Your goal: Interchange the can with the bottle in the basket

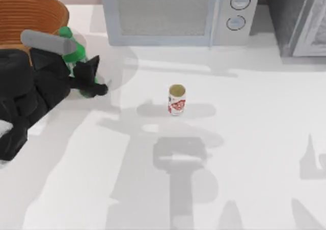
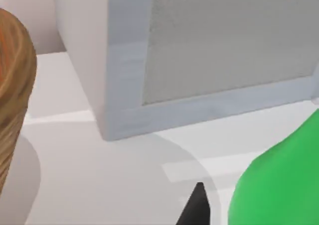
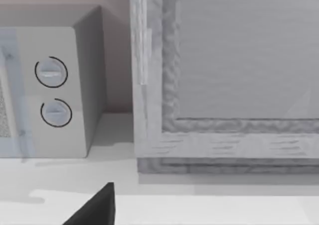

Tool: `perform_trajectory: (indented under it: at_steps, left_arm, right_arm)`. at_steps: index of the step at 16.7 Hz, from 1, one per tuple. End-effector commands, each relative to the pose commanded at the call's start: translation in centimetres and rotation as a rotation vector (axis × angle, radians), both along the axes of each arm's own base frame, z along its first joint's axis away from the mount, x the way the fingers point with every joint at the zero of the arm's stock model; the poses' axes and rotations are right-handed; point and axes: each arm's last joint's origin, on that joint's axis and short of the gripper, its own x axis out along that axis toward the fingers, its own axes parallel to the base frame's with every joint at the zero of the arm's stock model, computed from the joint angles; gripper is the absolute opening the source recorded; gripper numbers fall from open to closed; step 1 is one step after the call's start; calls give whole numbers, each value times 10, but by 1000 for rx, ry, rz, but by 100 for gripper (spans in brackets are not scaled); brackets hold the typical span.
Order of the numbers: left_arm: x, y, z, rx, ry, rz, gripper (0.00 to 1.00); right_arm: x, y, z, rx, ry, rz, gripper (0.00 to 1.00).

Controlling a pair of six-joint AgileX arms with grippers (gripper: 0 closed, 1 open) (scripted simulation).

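Left end effector (image 1: 90,79) clamped on bottle (image 1: 73,49), beside basket (image 1: 30,16); can (image 1: 176,99) well apart.

The left arm (image 1: 30,87) covers most of the bottle (image 1: 71,49), so its label cannot be seen. The basket (image 1: 30,11) is cut off by the top view's edge. The can (image 1: 176,100) has marks too small to read.

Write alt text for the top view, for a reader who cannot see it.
The left gripper holds the green bottle just right of the wicker basket at the white table's far left corner. The can stands upright, alone, mid-table. A grey microwave sits along the back edge.
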Motion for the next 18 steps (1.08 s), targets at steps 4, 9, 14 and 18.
perform_trajectory:
  at_steps: [4,9,14,18]
  left_arm:
    - [37,6,65,5,3,35,0]
    - [64,71,147,72,-8,258,0]
    - [65,118,179,126,11,411,0]
    - [66,117,177,128,14,410,0]
  right_arm:
    - [0,0,0,0,0,0,100]
    - [0,0,0,0,0,0,100]
    - [0,0,0,0,0,0,100]
    - [0,0,0,0,0,0,100]
